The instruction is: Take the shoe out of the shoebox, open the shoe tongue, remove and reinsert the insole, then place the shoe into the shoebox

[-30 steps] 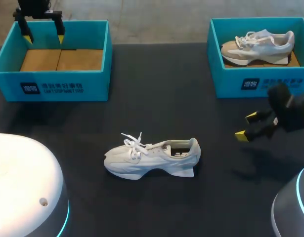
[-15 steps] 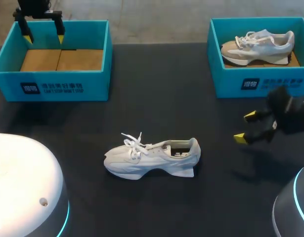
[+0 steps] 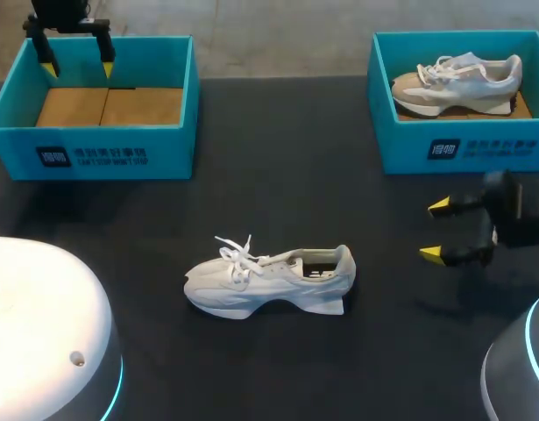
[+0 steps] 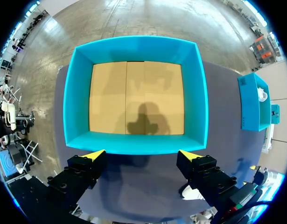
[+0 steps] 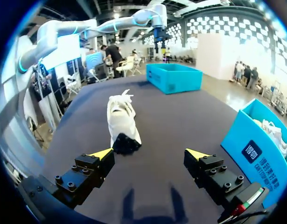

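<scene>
1. Fingers wide apart and holding nothing: that is how our left gripper (image 3: 76,65) (image 4: 142,155) hangs, above the near edge of the left box (image 3: 94,153) (image 4: 199,93).
2. We count two teal boxes, one at each far corner of the table. The left box shows a bare cardboard floor.
3. We count two shoes. The white shoe (image 3: 269,279) (image 5: 122,119) stands on its sole in the open middle of the table, toe to the left, laces loose, well apart from both boxes.
4. The second shoe (image 3: 457,83) lies inside the right box (image 3: 462,149) (image 5: 255,144).
5. Our right gripper (image 3: 436,231) (image 5: 149,154) sits low, just in front of the right box, fingers spread with nothing between them. The shoe's heel lies ahead of it.
6. The table (image 3: 287,158) is dark and matte.
</scene>
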{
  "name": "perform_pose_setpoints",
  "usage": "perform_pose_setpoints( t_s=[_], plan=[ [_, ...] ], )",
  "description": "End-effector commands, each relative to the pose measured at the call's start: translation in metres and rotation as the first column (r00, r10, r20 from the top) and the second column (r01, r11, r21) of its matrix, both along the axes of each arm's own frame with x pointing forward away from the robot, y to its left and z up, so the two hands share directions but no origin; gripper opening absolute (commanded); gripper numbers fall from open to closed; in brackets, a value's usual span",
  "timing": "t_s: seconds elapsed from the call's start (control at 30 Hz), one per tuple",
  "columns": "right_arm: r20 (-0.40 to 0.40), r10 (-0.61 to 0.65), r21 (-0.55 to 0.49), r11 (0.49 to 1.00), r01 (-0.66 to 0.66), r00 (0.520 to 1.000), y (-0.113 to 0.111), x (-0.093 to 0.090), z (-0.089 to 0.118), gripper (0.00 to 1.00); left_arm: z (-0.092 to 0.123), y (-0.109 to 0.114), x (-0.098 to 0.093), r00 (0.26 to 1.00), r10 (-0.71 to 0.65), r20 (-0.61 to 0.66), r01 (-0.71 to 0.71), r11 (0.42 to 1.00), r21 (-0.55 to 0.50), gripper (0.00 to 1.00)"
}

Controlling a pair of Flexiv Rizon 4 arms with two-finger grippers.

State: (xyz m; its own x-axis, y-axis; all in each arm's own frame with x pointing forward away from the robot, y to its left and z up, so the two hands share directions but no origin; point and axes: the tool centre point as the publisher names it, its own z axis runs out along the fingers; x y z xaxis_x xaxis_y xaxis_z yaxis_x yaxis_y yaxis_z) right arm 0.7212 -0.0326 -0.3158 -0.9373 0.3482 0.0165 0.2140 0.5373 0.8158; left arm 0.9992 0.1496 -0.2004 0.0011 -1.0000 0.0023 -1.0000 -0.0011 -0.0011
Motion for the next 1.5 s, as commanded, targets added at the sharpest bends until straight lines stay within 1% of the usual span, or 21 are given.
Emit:
perform_pose_setpoints(
  t_s=[0.03, 0.17, 0.23, 0.3, 0.43, 0.63, 0.83, 1.1, 1.17, 1.5],
  plan=[
    [-0.013, 0.060, 0.005, 0.998, -0.060, 0.998, -0.011, 0.008, -0.007, 1.00, 0.000, 0.000, 0.000, 1.000, 0.000, -0.001, 0.000, 1.000, 0.001, 1.00],
    [0.031, 0.100, 0.014, 0.995, -0.100, 0.995, -0.027, 0.002, -0.010, 1.00, 0.000, 0.000, 0.000, 1.000, 0.000, -0.001, 0.000, 1.000, 0.001, 1.00],
    [0.061, 0.106, 0.030, 0.994, -0.108, 0.992, -0.036, -0.001, -0.015, 1.00, 0.000, 0.000, 0.000, 1.000, 0.000, -0.001, 0.000, 1.000, 0.001, 1.00],
    [0.068, 0.103, 0.050, 0.993, -0.106, 0.992, -0.045, -0.004, -0.022, 1.00, 0.000, 0.000, 0.000, 1.000, 0.000, -0.001, 0.000, 1.000, 0.001, 1.00],
    [0.048, 0.108, 0.066, 0.992, -0.111, 0.993, -0.052, -0.008, -0.035, 1.00, 0.000, 0.000, 0.000, 1.000, 0.000, -0.001, 0.000, 1.000, 0.001, 1.00],
    [0.049, 0.122, 0.096, 0.987, -0.127, 0.991, -0.059, -0.013, -0.047, 1.00, 0.000, 0.000, 0.000, 1.000, 0.000, -0.001, 0.000, 1.000, 0.001, 1.00],
    [0.079, 0.137, 0.112, 0.983, -0.145, 0.987, -0.056, -0.015, -0.049, 1.00, 0.000, 0.000, 0.000, 1.000, 0.000, -0.001, 0.000, 1.000, 0.001, 1.00],
    [0.118, 0.168, 0.097, 0.979, -0.179, 0.979, -0.047, -0.018, -0.048, 1.00, 0.000, 0.000, 0.000, 1.000, 0.000, -0.001, 0.000, 1.000, 0.001, 1.00],
    [0.098, 0.148, 0.069, 0.985, -0.155, 0.984, -0.045, -0.019, -0.048, 1.00, 0.000, 0.000, 0.000, 1.000, 0.000, -0.001, 0.000, 1.000, 0.001, 1.00],
    [0.098, 0.148, 0.069, 0.985, -0.155, 0.984, -0.045, -0.019, -0.048, 1.00, 0.000, 0.000, 0.000, 1.000, 0.000, -0.001, 0.000, 1.000, 0.001, 1.00]
  ],
)
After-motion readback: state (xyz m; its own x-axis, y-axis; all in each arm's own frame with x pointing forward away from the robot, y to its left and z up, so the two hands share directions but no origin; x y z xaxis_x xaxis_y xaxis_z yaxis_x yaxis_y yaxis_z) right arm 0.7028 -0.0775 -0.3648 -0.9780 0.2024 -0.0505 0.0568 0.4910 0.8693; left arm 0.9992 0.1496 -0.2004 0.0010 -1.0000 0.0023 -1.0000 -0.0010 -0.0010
